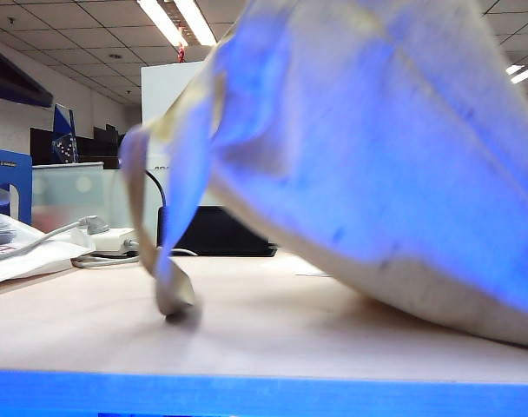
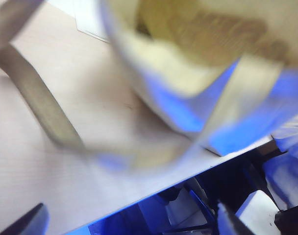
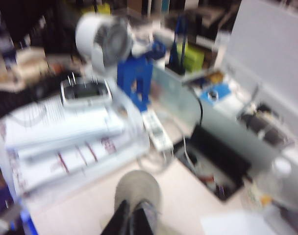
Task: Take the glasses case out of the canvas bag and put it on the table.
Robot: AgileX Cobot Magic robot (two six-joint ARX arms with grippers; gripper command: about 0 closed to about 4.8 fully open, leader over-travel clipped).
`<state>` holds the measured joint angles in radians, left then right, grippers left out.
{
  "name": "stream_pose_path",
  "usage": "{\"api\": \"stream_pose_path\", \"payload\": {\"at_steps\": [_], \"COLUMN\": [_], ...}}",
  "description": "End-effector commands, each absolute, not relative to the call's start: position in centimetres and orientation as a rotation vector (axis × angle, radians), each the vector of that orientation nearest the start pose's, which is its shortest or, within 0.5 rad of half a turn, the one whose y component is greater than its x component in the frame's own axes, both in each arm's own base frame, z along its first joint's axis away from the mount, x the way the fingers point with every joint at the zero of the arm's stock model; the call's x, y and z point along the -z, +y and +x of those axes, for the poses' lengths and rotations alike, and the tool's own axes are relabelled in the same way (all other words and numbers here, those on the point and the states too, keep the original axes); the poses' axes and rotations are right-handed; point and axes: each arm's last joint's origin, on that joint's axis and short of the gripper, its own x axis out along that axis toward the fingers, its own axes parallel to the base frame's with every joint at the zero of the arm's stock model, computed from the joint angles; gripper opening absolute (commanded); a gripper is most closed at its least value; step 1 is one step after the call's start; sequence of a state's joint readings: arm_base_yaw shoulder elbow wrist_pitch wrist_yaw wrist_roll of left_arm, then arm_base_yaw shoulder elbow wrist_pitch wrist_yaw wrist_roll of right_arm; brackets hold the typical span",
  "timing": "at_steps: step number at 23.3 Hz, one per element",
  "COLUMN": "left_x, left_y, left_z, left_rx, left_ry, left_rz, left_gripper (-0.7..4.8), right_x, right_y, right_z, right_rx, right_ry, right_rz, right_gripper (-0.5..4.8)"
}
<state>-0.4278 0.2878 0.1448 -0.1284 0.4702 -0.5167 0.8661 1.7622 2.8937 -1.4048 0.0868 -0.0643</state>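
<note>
The canvas bag (image 1: 377, 156) hangs tilted over the table (image 1: 273, 330), its lower edge resting on the tabletop. One strap (image 1: 164, 261) droops down and touches the surface. Neither gripper shows in the exterior view. In the right wrist view my right gripper (image 3: 134, 208) is shut on a beige loop of the bag's strap (image 3: 137, 188), held above the table (image 3: 90, 210). My left gripper (image 2: 129, 215) stands open near the table's front edge, nothing between its fingers; the blurred bag (image 2: 198, 58) and a strap (image 2: 41, 107) lie beyond it. The glasses case is hidden.
Stacked papers (image 1: 21, 252) and a cable (image 1: 99, 256) lie at the table's back left. A black flat object (image 1: 216, 233) sits behind the bag. A white fan (image 3: 104, 43) and a blue stand (image 3: 139, 81) are past the papers. The table has a blue front edge (image 1: 247, 395).
</note>
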Motion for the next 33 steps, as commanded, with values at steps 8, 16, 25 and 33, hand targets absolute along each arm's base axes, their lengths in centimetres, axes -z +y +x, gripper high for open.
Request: {"api": "stream_pose_path", "payload": {"at_steps": [8, 16, 25, 33], "left_x": [-18.0, -18.0, -17.8, -16.9], "left_y": [-5.7, -5.7, -5.5, -5.9], "left_z": [9.3, 9.3, 9.5, 11.0], "left_rx": [0.807, 0.807, 0.740, 0.638], "left_ry": [0.490, 0.490, 0.450, 0.492], "left_rz": [-0.484, -0.485, -0.409, -0.373], "left_gripper": [4.79, 4.79, 4.79, 4.79], "right_x": [-54.9, -50.6, -43.9, -47.3], "right_y": [18.1, 17.7, 19.1, 20.6], "right_z": [15.4, 15.1, 15.8, 13.9], "right_rx": [-0.801, -0.796, -0.869, -0.980], "right_ry": [0.433, 0.551, 0.556, 0.316], "right_rz": [-0.282, -0.329, -0.190, -0.096], "right_gripper": [-0.03, -0.03, -0.03, -0.03]}}
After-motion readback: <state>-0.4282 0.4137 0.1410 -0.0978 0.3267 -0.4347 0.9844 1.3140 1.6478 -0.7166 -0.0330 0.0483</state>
